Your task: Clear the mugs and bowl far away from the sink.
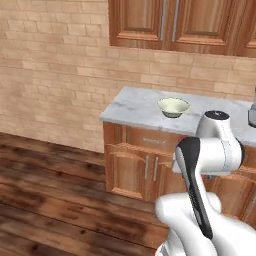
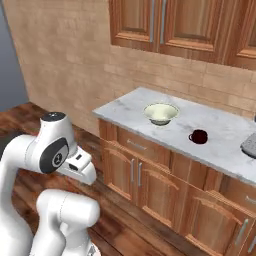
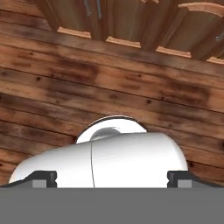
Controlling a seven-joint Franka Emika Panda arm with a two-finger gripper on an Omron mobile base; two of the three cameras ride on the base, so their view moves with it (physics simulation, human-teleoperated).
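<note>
Bowl: I see bowl [image 2: 160, 113] on the surface [image 2: 210, 135], mug [image 2: 199, 136] at its 4 o'clock.
Gripper: gripper [image 3: 112, 179] spread wide, empty, folded toward the floor [image 3: 109, 87] for driving, I judge.

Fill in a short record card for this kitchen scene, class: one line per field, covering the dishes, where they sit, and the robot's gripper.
bowl: pale cream bowl, upright on the marble counter, near its left end
mug: dark red mug, on the counter, right of the bowl, apart from it
gripper: gripper open, holding nothing, pointing down at the wooden floor
below counter: wooden cabinet doors
</note>
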